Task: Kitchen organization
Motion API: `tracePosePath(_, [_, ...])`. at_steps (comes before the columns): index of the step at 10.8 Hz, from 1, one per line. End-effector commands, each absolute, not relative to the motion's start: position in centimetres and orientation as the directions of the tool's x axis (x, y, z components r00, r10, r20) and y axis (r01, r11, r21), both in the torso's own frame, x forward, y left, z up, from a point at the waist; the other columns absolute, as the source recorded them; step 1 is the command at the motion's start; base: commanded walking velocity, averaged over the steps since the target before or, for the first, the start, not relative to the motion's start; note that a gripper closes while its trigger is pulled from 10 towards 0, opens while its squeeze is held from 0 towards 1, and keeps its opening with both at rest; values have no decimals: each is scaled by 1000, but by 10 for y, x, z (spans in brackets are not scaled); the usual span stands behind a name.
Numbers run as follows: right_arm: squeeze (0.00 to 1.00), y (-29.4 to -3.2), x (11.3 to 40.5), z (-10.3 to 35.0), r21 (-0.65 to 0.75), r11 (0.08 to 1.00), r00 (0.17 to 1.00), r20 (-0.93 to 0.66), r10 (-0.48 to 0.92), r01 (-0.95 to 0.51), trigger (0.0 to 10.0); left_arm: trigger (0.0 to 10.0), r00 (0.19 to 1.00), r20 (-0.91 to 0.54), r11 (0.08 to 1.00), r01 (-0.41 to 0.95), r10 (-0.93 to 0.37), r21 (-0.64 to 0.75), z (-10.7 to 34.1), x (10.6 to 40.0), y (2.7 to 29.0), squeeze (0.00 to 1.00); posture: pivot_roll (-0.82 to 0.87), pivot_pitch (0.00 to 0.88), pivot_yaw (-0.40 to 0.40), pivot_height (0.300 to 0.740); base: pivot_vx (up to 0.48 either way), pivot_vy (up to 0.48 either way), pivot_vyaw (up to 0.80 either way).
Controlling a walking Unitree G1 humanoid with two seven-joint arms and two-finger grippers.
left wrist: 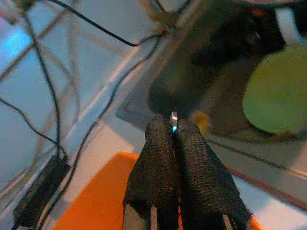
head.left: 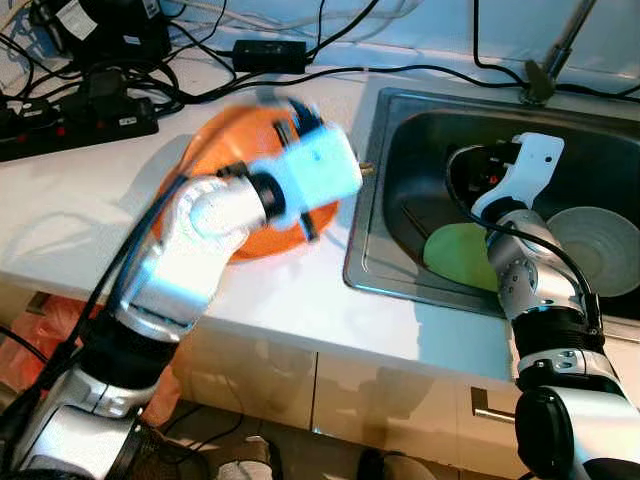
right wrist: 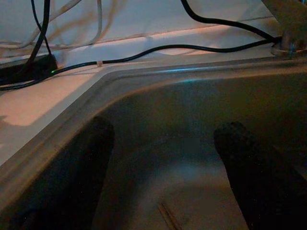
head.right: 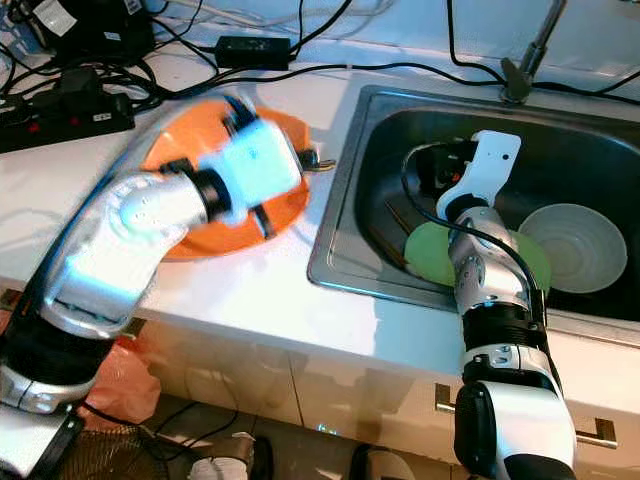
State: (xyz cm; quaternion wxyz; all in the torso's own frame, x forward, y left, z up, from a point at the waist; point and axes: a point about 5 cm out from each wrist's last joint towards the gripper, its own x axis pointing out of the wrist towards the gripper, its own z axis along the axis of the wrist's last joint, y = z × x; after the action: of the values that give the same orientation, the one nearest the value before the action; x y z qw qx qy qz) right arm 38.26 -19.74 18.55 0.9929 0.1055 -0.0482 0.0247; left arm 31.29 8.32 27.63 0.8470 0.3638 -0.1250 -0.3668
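white table (head.left: pixel 80 210) carries an orange plate (head.left: pixel 215 150), with the sink (head.left: pixel 372 200) beside it. my left claw (left wrist: pixel 173 128) hangs over the plate, fingers pinched on a thin metal utensil (left wrist: pixel 174 120). my right claw (right wrist: pixel 165 167) sits spread apart inside the sink near the green plate (head.left: pixel 455 255) and bowl (head.left: pixel 600 250). i think that thin grip could slip, dropping the utensil.

Orange plate (head.right: pixel 190 235) flat on counter, green plate (head.left: pixel 455 255) and white bowl (head.right: pixel 575 245) apparently in sink
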Motion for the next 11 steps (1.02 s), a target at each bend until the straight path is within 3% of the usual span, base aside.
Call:
tracePosePath(1, [0,-199,384,187,215,975,994,108,27,-49,10000,0,712,-3,512,509,-702,692,288,314,88,0,102,125,6,723,0,0,0])
tracePosePath(6, [0,-199,384,188,215,975,994,109,28,-51,10000,0,739,136,654,477,-660,587,313,315,113,0,104,121,2,723,0,0,0])
tracePosePath(7, [0,-199,385,188,215,975,994,108,30,-53,10000,7843,752,184,690,439,-633,576,322,316,118,0,104,120,1,723,0,0,0])
tracePosePath(8, [0,-198,385,187,215,975,994,105,32,-54,10000,10000,751,223,723,441,-622,531,331,315,123,0,106,118,0,723,0,0,0])
tracePosePath(11, [0,-197,386,188,215,975,994,105,38,-60,10000,10000,762,266,778,451,-591,437,342,315,137,0,108,120,-3,723,0,0,0])
